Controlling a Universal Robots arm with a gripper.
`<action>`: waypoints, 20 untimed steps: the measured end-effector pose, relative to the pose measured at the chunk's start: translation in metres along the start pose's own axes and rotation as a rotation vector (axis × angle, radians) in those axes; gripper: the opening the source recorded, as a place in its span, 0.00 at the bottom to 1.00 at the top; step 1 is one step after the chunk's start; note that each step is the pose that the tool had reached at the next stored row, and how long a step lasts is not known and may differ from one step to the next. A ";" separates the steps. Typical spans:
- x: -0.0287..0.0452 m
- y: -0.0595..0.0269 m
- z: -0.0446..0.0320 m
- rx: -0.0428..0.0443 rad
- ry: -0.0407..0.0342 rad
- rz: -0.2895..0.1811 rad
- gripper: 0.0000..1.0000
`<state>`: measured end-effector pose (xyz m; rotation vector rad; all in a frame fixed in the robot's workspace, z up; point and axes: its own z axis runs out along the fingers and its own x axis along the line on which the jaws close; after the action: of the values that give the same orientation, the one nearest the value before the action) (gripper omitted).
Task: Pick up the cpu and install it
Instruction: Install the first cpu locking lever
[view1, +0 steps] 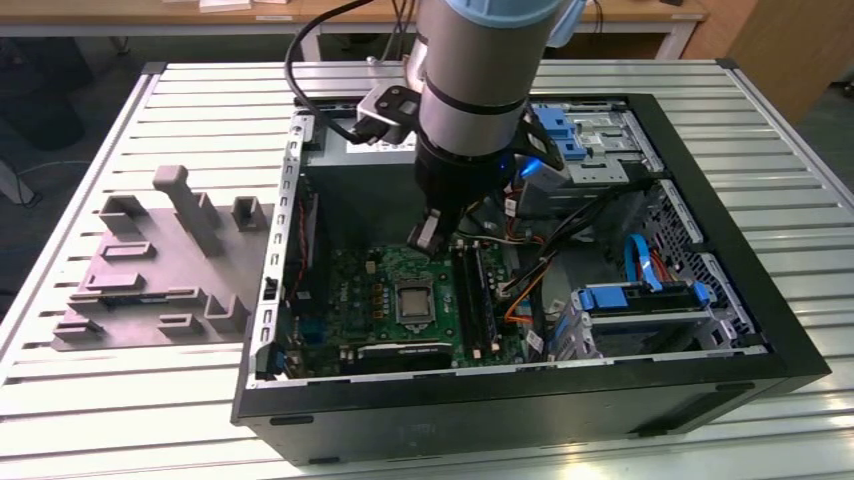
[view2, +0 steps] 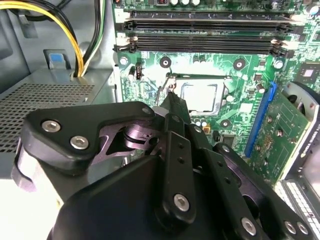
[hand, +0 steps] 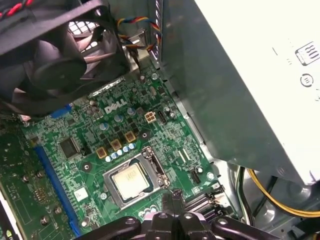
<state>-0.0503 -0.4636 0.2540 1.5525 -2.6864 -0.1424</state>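
One cpu (hand: 131, 179) is seen seated in the socket (hand: 156, 167) on the motherboard (hand: 60, 190), its pale top exposed. The gripper (hand: 172, 198) hangs just beside the socket's edge, toward the memory slots (view2: 200, 42). The jaws appear pressed together on nothing, though this is partly hidden. The grey power supply (hand: 240, 75) and the fan (hand: 55, 55) flank the board.

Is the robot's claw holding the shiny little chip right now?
No. The cpu sits in the socket on the motherboard. The end effector is beside it, with nothing seen between its fingertips.
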 end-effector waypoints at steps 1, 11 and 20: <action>0.0000 0.0002 -0.0019 0.0000 -0.0001 0.000 0.11; -0.0057 -0.0069 -0.0083 -0.0042 -0.0055 -0.001 0.11; -0.0129 -0.0131 -0.0067 -0.0103 -0.0152 -0.001 0.11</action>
<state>-0.0320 -0.4593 0.2595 1.5568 -2.6917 -0.1685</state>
